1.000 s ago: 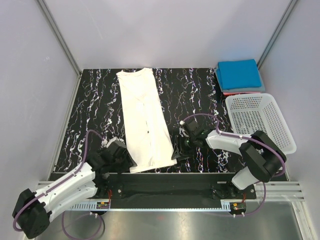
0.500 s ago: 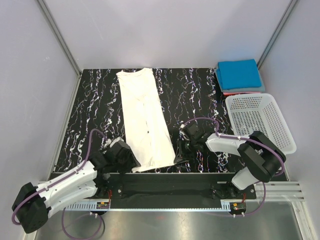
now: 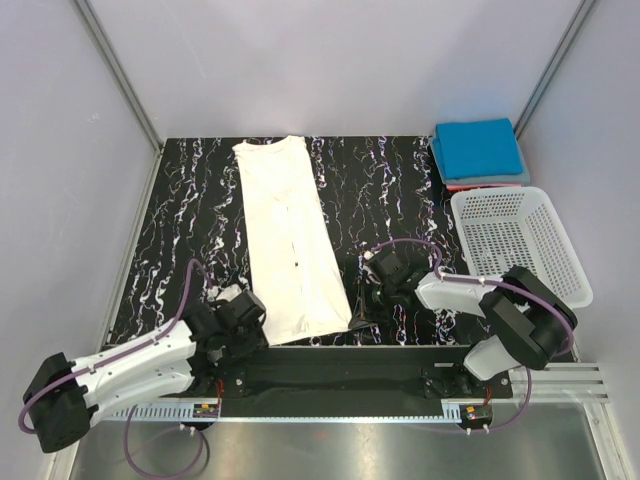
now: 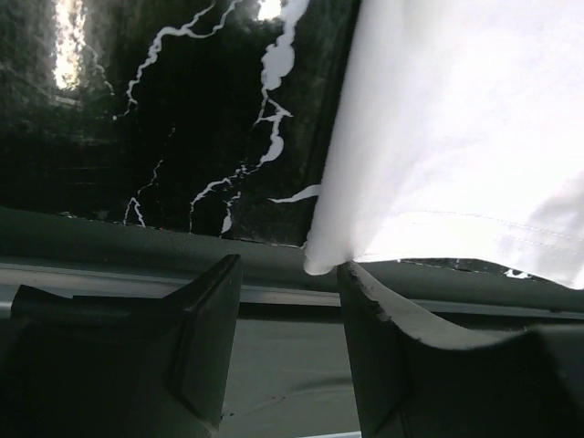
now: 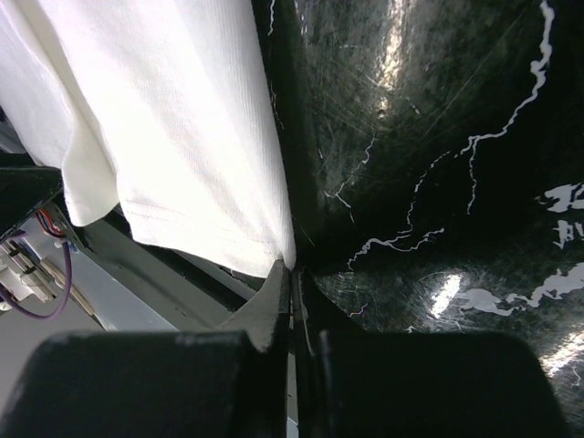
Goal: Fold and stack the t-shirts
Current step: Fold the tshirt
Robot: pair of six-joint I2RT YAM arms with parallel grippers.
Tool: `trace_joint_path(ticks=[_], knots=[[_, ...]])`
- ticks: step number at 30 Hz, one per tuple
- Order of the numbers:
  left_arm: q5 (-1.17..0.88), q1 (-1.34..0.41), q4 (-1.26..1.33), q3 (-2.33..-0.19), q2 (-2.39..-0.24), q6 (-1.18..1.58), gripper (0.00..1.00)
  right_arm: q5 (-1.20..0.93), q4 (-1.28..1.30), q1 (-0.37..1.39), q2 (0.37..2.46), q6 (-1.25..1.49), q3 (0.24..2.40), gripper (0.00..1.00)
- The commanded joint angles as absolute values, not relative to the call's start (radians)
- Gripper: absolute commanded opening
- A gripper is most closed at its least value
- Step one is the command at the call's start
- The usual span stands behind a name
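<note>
The white t-shirt (image 3: pixel 288 240) lies flat on the black marbled surface (image 3: pixel 400 190), folded lengthwise into a long strip that runs from the far edge down to the near edge, w/ its far end a bit further left than its near end. A small dark print shows approx. mid-strip.

Left jaws: released. In the left wrist view both fingers (image 4: pixel 205 319) stand well apart, low at the near edge of the surface. The shirt's near-left hem corner (image 4: pixel 315 263) sits just above the gap, closer to the right-hand finger, and is not gripped.

Right jaws: clenched. In the right wrist view the two fingers (image 5: pixel 274 297) are pressed together, and the shirt's near-right hem corner (image 5: pixel 285 258) runs straight into the tips, so it looks nipped there (only the very corner, the rest of the cloth lies flat).

The blue t-shirt (image 3: pixel 478 148) is folded into a neat rectangle at the far-right corner, resting on a grey-blue folded cloth on top of the red t-shirt (image 3: pixel 480 186), of which only a thin edge shows. A white lattice basket (image 3: pixel 515 245) stands just nearer than that stack, along the right side, well apart from the white shirt.
</note>
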State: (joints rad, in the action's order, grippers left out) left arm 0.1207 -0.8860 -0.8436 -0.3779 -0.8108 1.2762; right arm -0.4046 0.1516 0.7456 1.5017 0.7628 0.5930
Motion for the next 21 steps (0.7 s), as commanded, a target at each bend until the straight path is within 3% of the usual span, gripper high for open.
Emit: trace_joint_path(ticks=[1, 12, 18, 21], knots=[[0.129, -0.896, -0.789, -0.339, -0.766, 1.339, 0.51, -0.396, 0.143, 0.761, 1.482, 0.759, 0.572, 0.00], [0.225, -0.896, -0.894, -0.426, -0.709, 1.364, 0.57, -0.400, 0.127, 0.762, 1.471, 0.764, 0.557, 0.00], [0.215, -0.896, -0.887, -0.381, -0.641, 1.439, 0.46, -0.403, 0.123, 0.761, 1.488, 0.761, 0.563, 0.00], [0.215, -0.896, -0.885, -0.350, -0.601, 1.456, 0.46, -0.410, 0.121, 0.762, 1.497, 0.761, 0.563, 0.01]])
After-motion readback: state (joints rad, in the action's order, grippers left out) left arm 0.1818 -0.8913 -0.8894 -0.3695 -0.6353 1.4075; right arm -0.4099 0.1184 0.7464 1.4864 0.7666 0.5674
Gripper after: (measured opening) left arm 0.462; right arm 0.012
